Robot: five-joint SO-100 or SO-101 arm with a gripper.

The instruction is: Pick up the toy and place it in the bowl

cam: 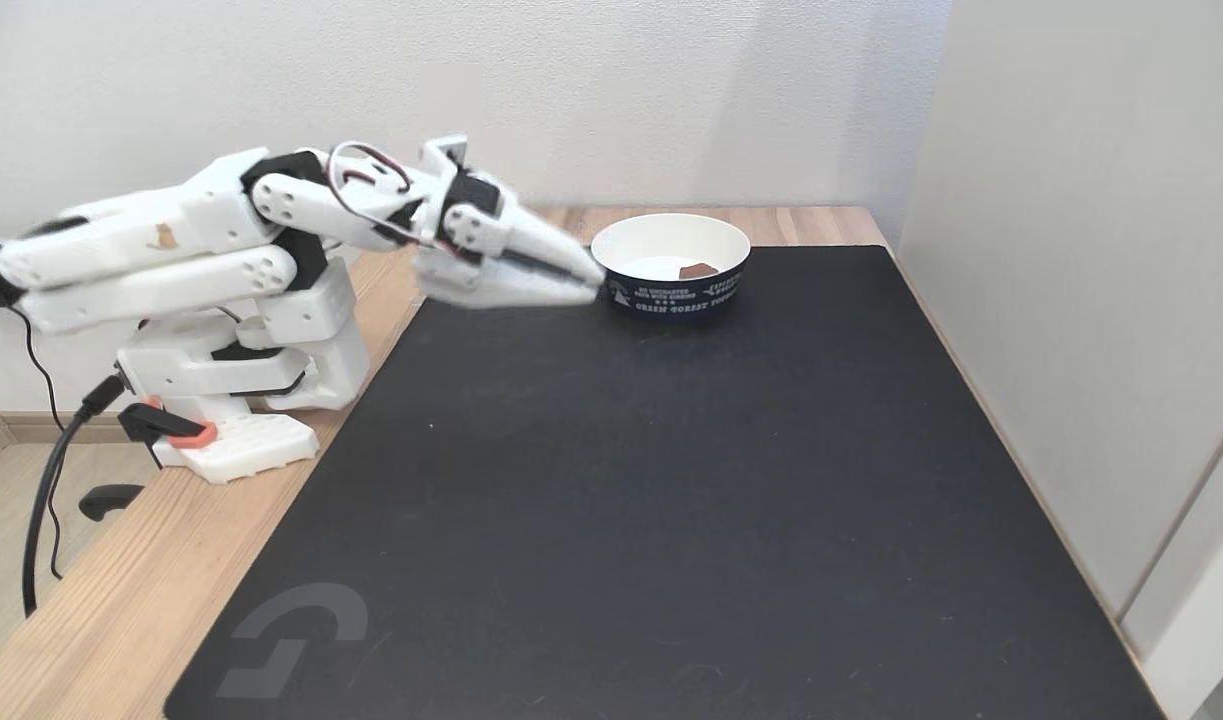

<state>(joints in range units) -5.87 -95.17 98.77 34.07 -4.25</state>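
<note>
Toy sits inside the bowl, just past my jaws' tips, so the job looks basically done. My jaws look nearly closed and empty, though blur makes that iffy.

Bowl rim hides most of toy.

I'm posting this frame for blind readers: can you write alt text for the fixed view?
A small reddish-brown toy block lies inside a round paper bowl, white inside and navy outside, at the far edge of a black mat. A white robot arm's gripper sits just left of the bowl, empty, its jaws nearly together.
</note>
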